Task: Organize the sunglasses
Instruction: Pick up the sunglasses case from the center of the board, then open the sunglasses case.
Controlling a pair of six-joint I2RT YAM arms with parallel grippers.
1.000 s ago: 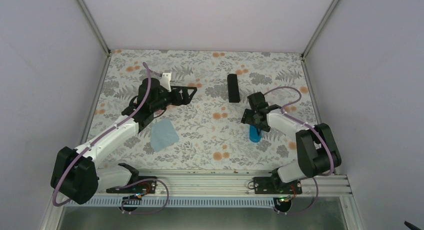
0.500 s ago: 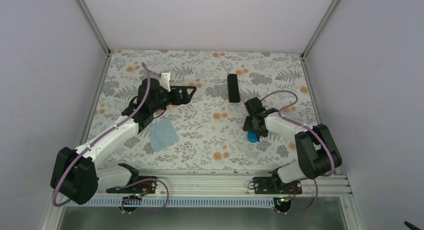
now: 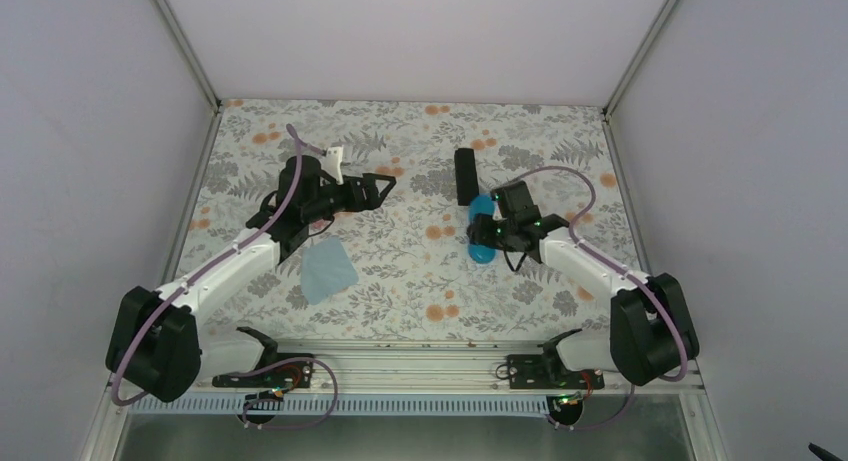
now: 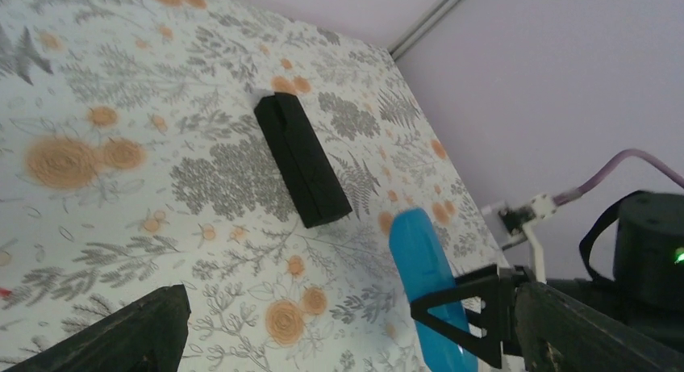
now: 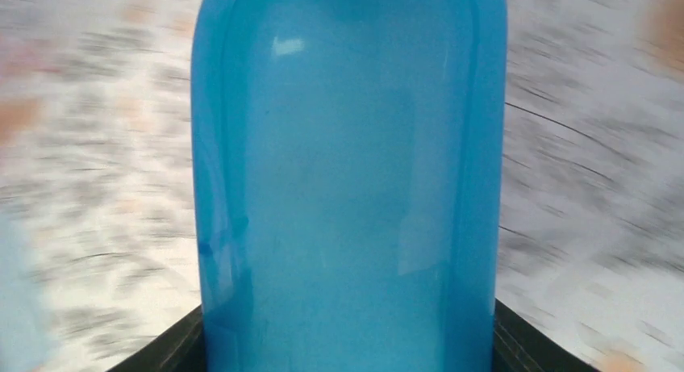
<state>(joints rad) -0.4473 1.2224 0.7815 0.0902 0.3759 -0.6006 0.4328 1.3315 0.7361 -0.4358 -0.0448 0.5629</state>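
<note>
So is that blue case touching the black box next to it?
Apart. The left wrist view shows a strip of flowered tabletop between the blue case and the black box.

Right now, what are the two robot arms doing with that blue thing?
The right arm's end effector is closed around the glossy blue case, holding it near the black box on the flowery table. The left arm's end effector is open and empty, hanging over the table's left side, with the light blue cloth lying nearby. I can't see the sunglasses clearly from here.
</note>
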